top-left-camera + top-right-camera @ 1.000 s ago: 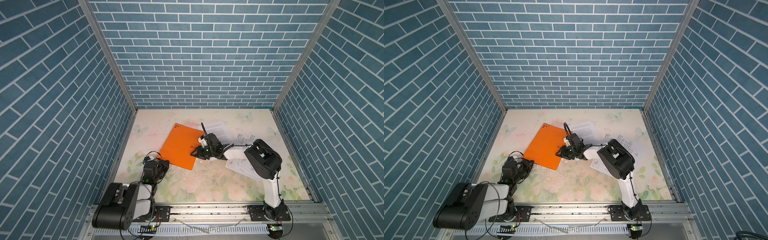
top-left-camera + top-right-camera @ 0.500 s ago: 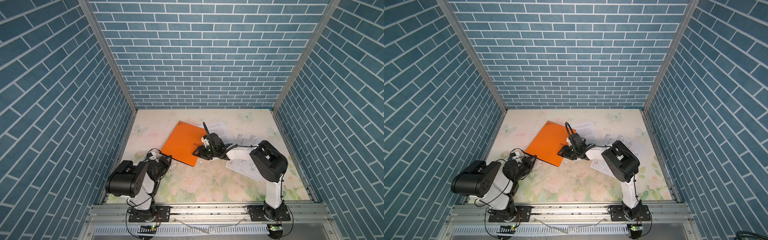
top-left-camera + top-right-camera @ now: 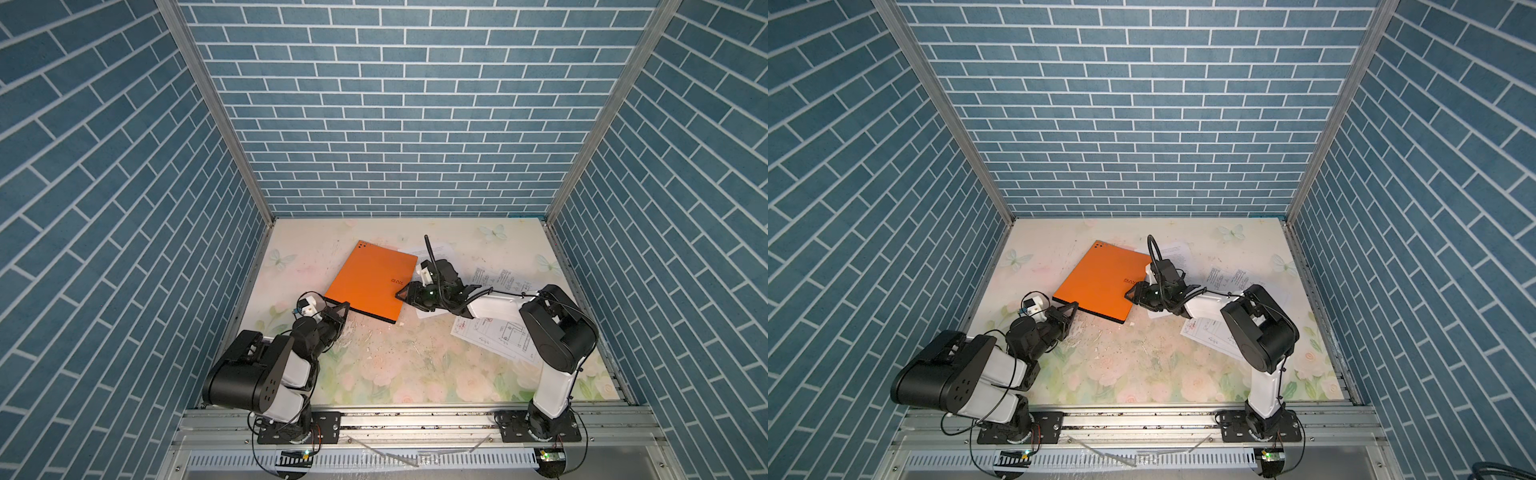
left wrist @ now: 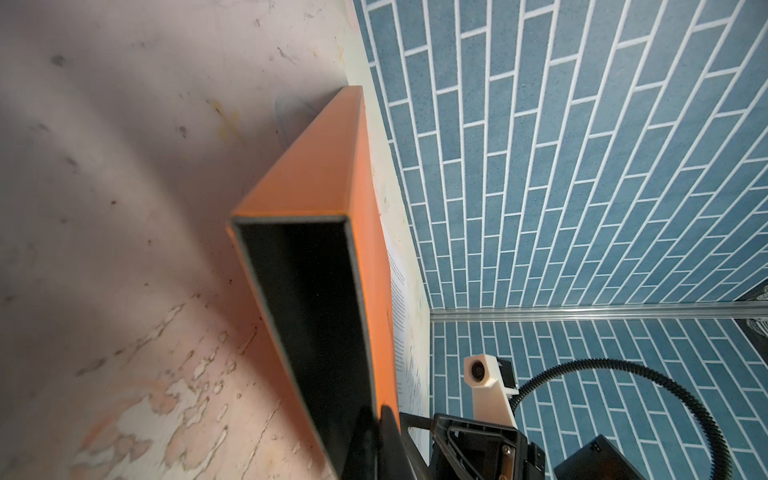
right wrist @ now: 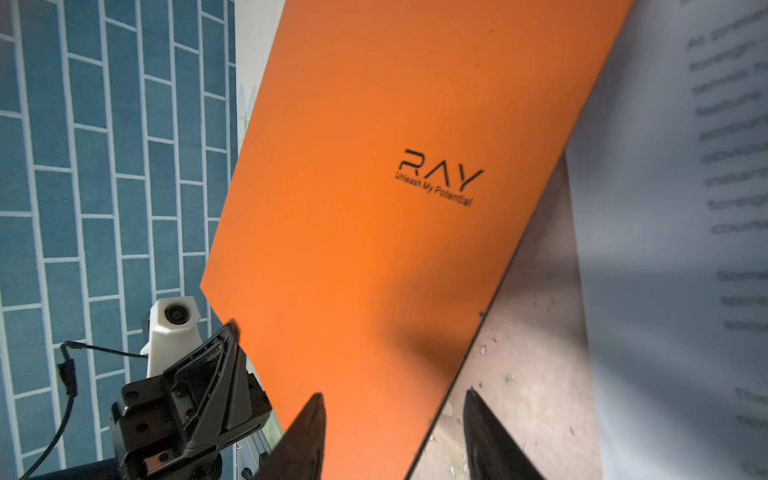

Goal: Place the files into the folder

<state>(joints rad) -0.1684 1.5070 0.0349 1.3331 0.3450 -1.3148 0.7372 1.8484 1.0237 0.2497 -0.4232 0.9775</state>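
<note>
Orange stiff board, the folder lies skewed at the middle of the floral table, logo side up. The left gripper is at its near left corner, jaws pressed together on the top cover's edge. The left wrist view shows the black interior gaping beneath that cover. The right gripper stands at the near right edge with jaws spread, one finger over the cover and the other over bare table, pinching nothing.

All files are outside the folder. The text sheet meets the folder's far right edge; whether it slips under cannot be told. One drawing sheet lies further right. Another lies nearer, partly under the right arm.

Assessment: the cover looks rigid, light and smooth, and probably slippery. The long left side reads as the spine, so the free right edge is the place to lift. The sheets appear thin and limp, flat on the table. They should be taken by an edge, and creasing is the risk.
</note>
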